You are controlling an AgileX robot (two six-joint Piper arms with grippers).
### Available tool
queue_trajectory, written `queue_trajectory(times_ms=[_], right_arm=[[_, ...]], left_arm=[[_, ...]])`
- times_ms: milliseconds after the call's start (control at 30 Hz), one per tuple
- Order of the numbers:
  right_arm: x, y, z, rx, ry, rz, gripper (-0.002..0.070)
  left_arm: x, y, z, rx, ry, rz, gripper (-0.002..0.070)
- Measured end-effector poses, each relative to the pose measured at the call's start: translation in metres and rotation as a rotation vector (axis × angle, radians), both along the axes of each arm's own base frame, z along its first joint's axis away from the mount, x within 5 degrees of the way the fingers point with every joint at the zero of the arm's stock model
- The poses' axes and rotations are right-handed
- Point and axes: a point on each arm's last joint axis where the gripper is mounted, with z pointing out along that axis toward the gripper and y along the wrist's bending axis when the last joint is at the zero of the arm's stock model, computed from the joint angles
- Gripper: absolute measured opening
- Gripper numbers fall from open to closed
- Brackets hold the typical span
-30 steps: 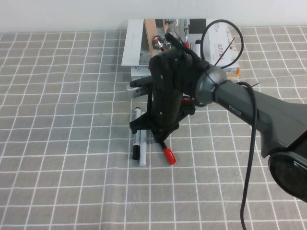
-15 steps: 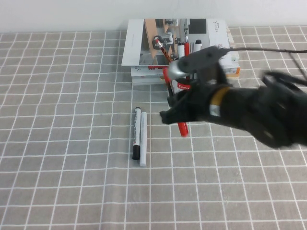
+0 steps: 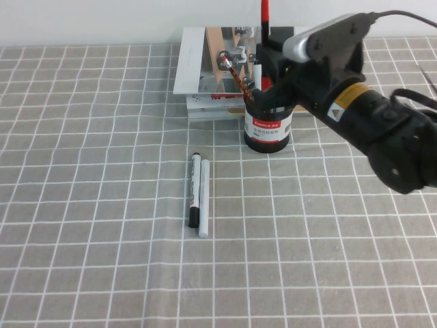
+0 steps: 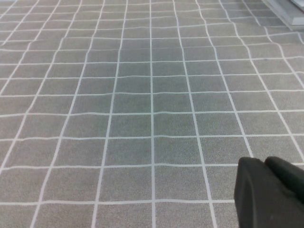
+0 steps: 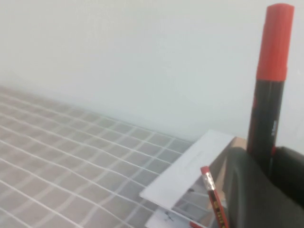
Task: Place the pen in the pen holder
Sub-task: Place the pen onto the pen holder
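Red-capped and black in the barrel, the pen [image 3: 264, 15] stands upright, pinched in the right claw [image 3: 268, 51], its cap rising well above the fingers; the right wrist view shows the same pen [image 5: 270, 90] gripped low on its barrel. Directly below that claw sits the pen holder [image 3: 267, 123], with a pencil [image 3: 237, 78] leaning out of it toward a stack of books [image 3: 205, 75] just behind. Nearer the robot than the claw, a black marker [image 3: 194, 199] and a white pen [image 3: 203, 197] lie side by side on the checked worktop [image 3: 89, 205]. The left claw [image 4: 268, 192] hangs low over bare worktop; its fingers are shut on nothing.
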Motion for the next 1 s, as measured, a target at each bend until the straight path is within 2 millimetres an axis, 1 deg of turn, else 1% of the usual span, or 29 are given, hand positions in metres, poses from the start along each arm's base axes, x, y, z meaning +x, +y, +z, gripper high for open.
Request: queue_trajectory(times_ms=[200, 333, 433, 567, 667, 800, 867, 933, 967, 1000], right_arm=[[0.029, 0.014, -0.023, -0.092, -0.032, -0.018, 0.005], [0.045, 0.019, -0.037, -0.119, -0.017, -0.055, 0.005], [0.056, 0.017, -0.047, -0.113, 0.009, -0.092, 0.005], [0.067, 0.009, -0.052, -0.093, 0.033, -0.133, 0.0053], [0.07, 0.005, -0.056, -0.107, 0.059, -0.147, 0.0096], [0.071, 0.002, -0.062, -0.128, 0.098, -0.153, 0.0249], [0.071, 0.002, -0.063, -0.13, 0.109, -0.153, 0.03], [0.07, 0.003, -0.063, -0.12, 0.12, -0.148, 0.0311], [0.07, 0.003, -0.06, -0.111, 0.122, -0.145, 0.0298], [0.068, 0.003, -0.055, -0.102, 0.116, -0.135, 0.0265]], left_arm=[[0.0, 0.0, 0.0, 0.0, 0.0, 0.0, -0.0003], [0.0, 0.0, 0.0, 0.0, 0.0, 0.0, -0.0003], [0.0, 0.0, 0.0, 0.0, 0.0, 0.0, -0.0003], [0.0, 0.0, 0.0, 0.0, 0.0, 0.0, -0.0003], [0.0, 0.0, 0.0, 0.0, 0.0, 0.0, -0.0003], [0.0, 0.0, 0.0, 0.0, 0.0, 0.0, -0.0003], [0.0, 0.0, 0.0, 0.0, 0.0, 0.0, -0.0003], [0.0, 0.0, 0.0, 0.0, 0.0, 0.0, -0.0003], [0.0, 0.0, 0.0, 0.0, 0.0, 0.0, -0.0003], [0.0, 0.0, 0.0, 0.0, 0.0, 0.0, -0.0003]])
